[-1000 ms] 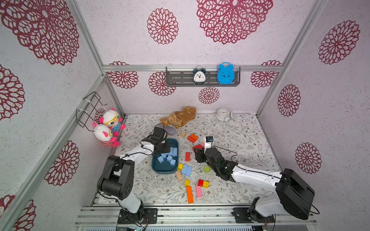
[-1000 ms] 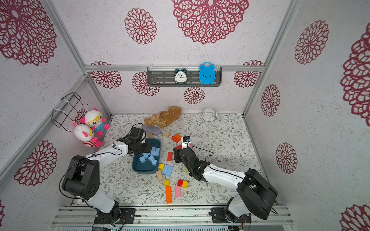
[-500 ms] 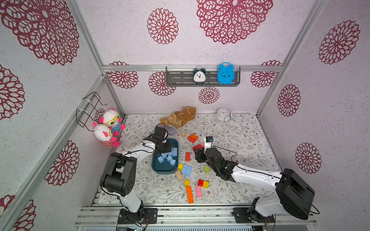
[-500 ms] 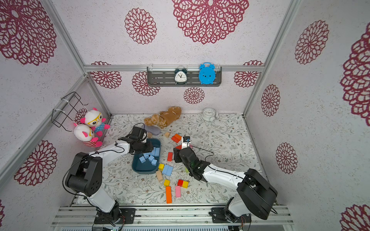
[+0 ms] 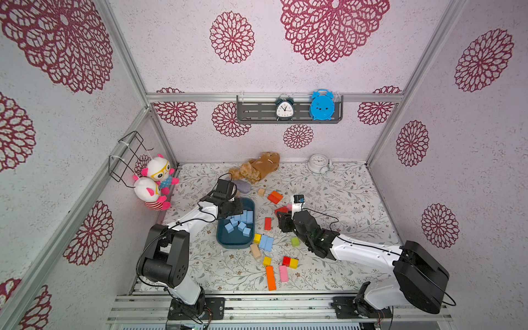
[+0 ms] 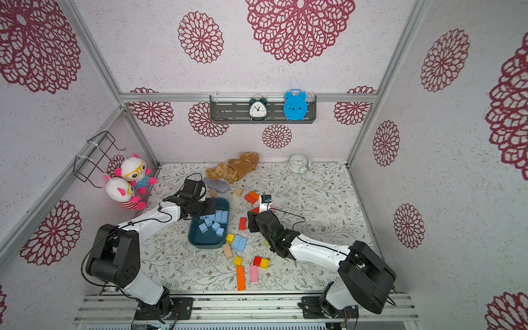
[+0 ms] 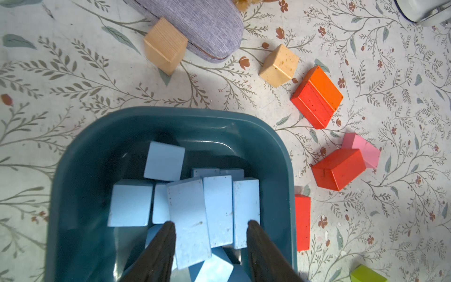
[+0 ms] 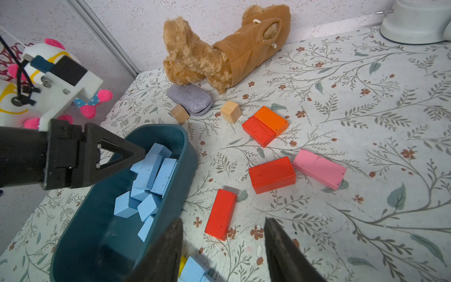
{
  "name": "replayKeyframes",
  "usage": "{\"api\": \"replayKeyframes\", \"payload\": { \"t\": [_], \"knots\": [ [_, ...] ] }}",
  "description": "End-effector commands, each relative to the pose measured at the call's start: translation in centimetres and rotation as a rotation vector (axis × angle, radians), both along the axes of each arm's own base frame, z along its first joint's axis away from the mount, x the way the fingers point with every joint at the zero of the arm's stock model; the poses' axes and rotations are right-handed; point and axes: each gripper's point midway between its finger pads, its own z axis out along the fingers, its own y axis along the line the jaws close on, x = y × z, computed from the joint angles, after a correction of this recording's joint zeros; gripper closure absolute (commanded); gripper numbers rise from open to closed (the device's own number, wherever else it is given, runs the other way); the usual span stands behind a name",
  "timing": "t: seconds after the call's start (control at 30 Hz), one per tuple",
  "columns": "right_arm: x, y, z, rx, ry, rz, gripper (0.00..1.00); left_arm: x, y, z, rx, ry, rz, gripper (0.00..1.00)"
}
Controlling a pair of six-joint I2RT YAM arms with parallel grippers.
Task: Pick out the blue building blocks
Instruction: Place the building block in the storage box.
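Left claw (image 7: 211, 222): jaws apart, low over the teal tray (image 7: 170, 112). In both top views it sits at the tray's end nearer the back wall. It is not clamped on anything that shows.
Left fingers (image 7: 162, 249): they straddle the ends of three long blue bricks lying side by side. One finger sits right at the edge of the tilted brick, the other at the edge of the outermost brick.
Blue building blocks (image 7: 190, 214): heaped inside the tray, cubes and long bricks mixed, directly under and ahead of the left claw. The topmost brick lies tilted across its neighbours.
Heap in the right wrist view: the long bricks lean toward the tray wall, with the left claw's tip right at the top of them.
Right claw (image 8: 223, 220): jaws apart and empty, hovering above the counter (image 5: 328, 194), near the tray's long side but not touching it.
Two blue bricks (image 5: 266, 243): outside the tray, flat on the counter, side by side and touching, just off the tray's near corner. They are close to the right claw but not between its jaws.
Red brick (image 8: 220, 214): flat on the counter just beside the tray, ahead of the right claw.
Other blocks: red, orange, pink, yellow, green and tan ones lie scattered on the counter.
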Motion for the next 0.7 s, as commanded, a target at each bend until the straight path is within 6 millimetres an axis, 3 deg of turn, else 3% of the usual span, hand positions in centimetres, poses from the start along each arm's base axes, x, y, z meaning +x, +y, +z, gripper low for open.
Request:
{"api": "replayKeyframes", "payload": {
  "t": [0.0,0.17,0.5,0.67],
  "knots": [
    [0.6,0.2,2.0,0.026,-0.047,-0.004,0.43,0.1,0.2,-1.5,0.0,0.041,0.01,0.49],
    [0.5,0.0,2.1,0.025,-0.048,-0.009,0.43,0.0,-0.6,-2.5,-0.027,0.089,-0.005,0.52],
    [0.5,-0.1,2.0,0.026,-0.05,-0.01,0.43,-0.5,-3.4,-2.0,-0.096,0.091,-0.081,0.6],
    [0.4,-0.1,2.0,0.025,-0.05,-0.01,0.43,-0.4,-3.2,-2.4,-0.072,0.094,-0.079,0.6]
  ]
}}
